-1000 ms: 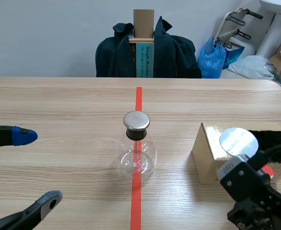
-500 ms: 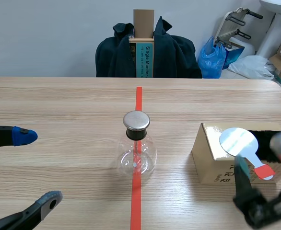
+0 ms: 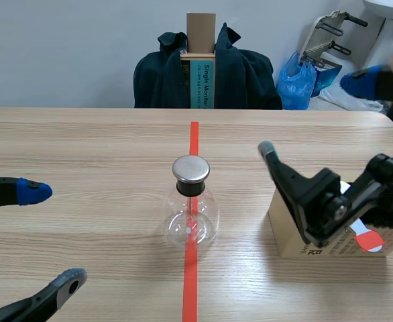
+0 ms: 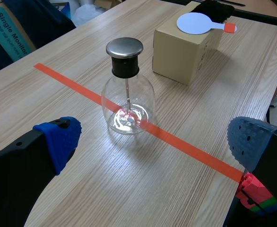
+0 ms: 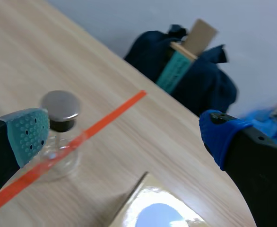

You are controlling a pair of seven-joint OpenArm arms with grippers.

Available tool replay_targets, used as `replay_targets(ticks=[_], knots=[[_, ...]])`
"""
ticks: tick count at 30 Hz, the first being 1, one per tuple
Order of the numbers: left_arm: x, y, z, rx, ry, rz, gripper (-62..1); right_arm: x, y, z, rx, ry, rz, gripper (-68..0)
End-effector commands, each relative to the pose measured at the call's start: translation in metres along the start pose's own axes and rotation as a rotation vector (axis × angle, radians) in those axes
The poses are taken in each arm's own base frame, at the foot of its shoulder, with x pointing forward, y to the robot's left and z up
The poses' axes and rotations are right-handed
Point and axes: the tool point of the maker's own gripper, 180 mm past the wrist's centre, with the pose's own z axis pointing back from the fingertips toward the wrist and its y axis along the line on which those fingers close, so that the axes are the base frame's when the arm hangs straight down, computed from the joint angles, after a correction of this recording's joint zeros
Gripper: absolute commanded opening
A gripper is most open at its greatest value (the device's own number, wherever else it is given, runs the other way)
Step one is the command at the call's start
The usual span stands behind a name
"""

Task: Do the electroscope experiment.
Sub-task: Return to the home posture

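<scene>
While the left arm keeps its place, the scene view logs one change. The right gripper (image 3: 314, 115), low at the near right corner a second ago, now stands raised over the tan cardboard box (image 3: 287, 235), fingers spread wide and grasping nothing. It hides most of the white round paddle with the red handle tip (image 3: 369, 242), which lies on the box top. The clear glass electroscope flask with black stopper and round metal cap (image 3: 191, 213) stands upright on the orange-red tape line (image 3: 194, 134) at the middle of the wooden table (image 3: 82, 147). It is well apart from both grippers and has not shifted. The left gripper (image 3: 53, 235) sits low at the near left, fingers released and empty.

Left wrist view: the flask stands ahead of the spread fingers. The box is beyond and beside it, not touching. The paddle lies flat on the box top, with its handle beside what looks like a black fuzzy cloth (image 4: 214, 7), also on the box.

Right wrist view: the flask is ahead, seen between the wide-apart fingers. The box top and the paddle's disc are just under the gripper. A dark jacket on a chair (image 5: 186, 75) shows beyond the table's far edge.

Judgement: the lift and turn put the right arm over the paddle, so picking it up looks like the step in hand. Charging the paddle and bringing it to the metal cap are not yet begun, so the task is near its start.
</scene>
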Motion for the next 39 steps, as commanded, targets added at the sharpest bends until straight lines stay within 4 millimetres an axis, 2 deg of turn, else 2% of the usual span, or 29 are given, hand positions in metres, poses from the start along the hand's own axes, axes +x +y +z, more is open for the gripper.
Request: replay_targets(ticks=[1,4,7,23,30,39], knots=[[0.005,-0.001,-0.002,0.003,-0.028,0.010,1.4,-0.001,0.010,0.002,0.068,0.005,0.012,-0.4],[0.005,-0.001,-0.002,0.003,-0.027,0.010,1.4,-0.006,0.023,0.005,0.166,0.029,0.040,-0.4],[0.004,-0.001,-0.002,0.003,-0.021,0.010,1.4,-0.008,0.026,0.006,0.204,0.043,0.064,-0.4],[0.004,-0.001,-0.002,0.003,-0.020,0.010,1.4,-0.020,0.027,0.008,0.220,0.103,0.077,-0.4],[0.004,-0.001,-0.002,0.003,-0.020,0.010,1.4,-0.040,0.025,0.011,0.217,0.215,0.122,-0.4],[0.003,-0.001,-0.002,0.002,-0.020,0.011,1.4,-0.044,0.024,0.012,0.216,0.240,0.125,-0.4]])
